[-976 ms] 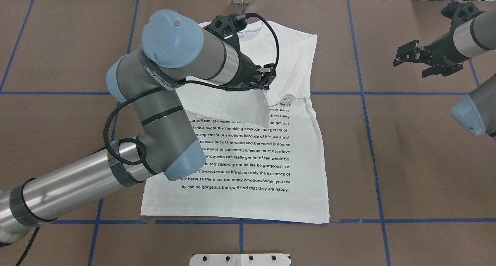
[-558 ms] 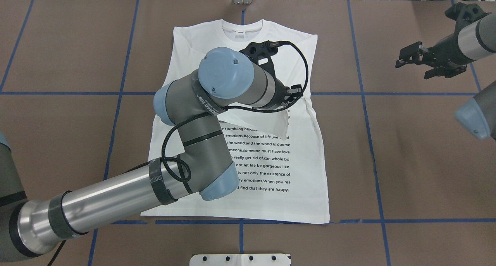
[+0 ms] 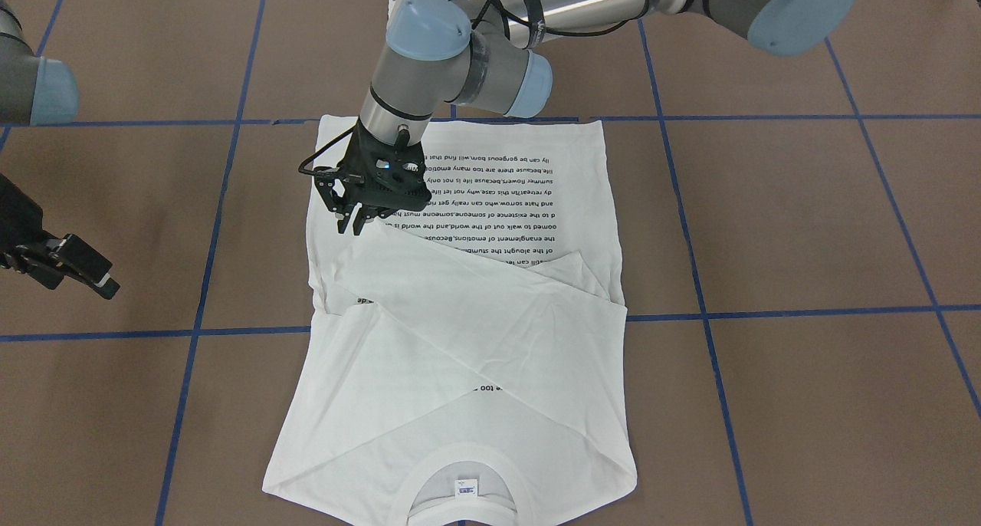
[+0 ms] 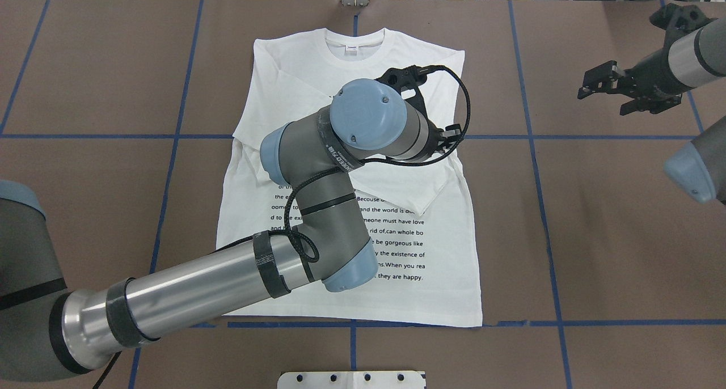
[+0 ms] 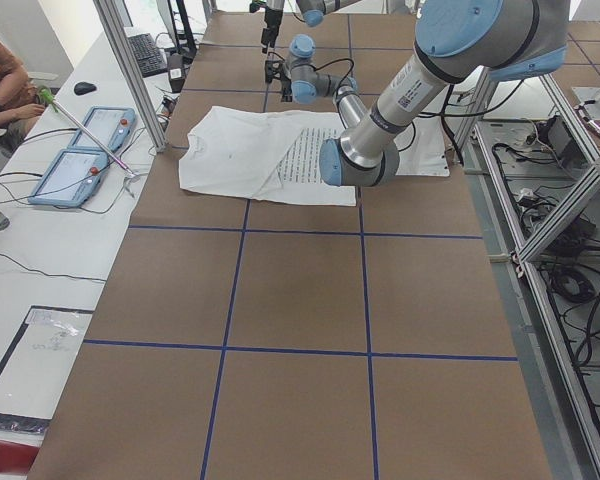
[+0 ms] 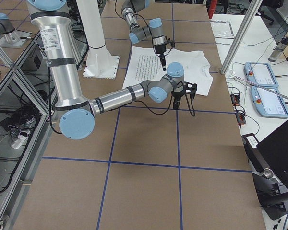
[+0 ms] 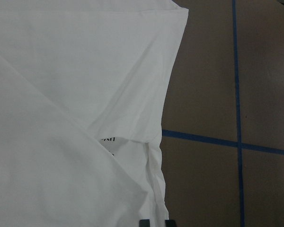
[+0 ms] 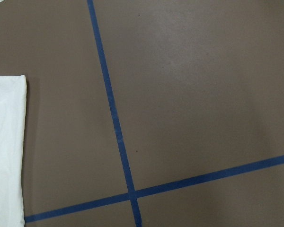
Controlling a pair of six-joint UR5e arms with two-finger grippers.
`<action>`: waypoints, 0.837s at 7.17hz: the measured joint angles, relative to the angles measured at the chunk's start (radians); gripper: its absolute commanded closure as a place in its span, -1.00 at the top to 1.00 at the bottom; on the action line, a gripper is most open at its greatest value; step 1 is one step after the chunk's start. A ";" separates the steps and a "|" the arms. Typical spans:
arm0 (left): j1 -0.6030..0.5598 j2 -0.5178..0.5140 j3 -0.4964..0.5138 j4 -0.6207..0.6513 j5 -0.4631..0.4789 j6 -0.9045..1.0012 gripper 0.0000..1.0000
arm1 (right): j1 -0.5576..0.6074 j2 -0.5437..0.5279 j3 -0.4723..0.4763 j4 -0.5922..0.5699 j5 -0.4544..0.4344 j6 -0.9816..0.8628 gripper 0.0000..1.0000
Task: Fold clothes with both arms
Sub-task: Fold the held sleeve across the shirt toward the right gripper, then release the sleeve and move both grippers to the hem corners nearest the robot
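The white long-sleeved T-shirt lay flat in the middle of the brown tabletop, printed side up. Its ribbed neck with the small label was at the far edge from the robot and its hem at the near one. Black lines of text ran across its lower half. Both sleeves were folded slantwise over the chest. The left arm reached across the shirt. The left gripper pointed down at one sleeve's cuff, near the shirt's right-hand edge. Its fingers were drawn nearly together, holding nothing. The right arm was well apart from the shirt. The right gripper was above bare tabletop crossed by blue tape lines, its fingers spread and holding nothing.
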 measured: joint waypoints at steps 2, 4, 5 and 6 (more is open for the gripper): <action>-0.003 0.040 -0.083 0.046 -0.004 -0.008 0.58 | -0.034 -0.010 0.050 0.001 -0.006 0.069 1.00; -0.028 0.212 -0.338 0.161 -0.006 0.088 0.58 | -0.157 -0.063 0.187 -0.001 -0.065 0.235 1.00; -0.053 0.305 -0.460 0.206 -0.008 0.167 0.57 | -0.260 -0.098 0.259 -0.003 -0.148 0.335 0.99; -0.093 0.385 -0.552 0.228 -0.022 0.242 0.57 | -0.398 -0.126 0.314 -0.006 -0.279 0.453 0.98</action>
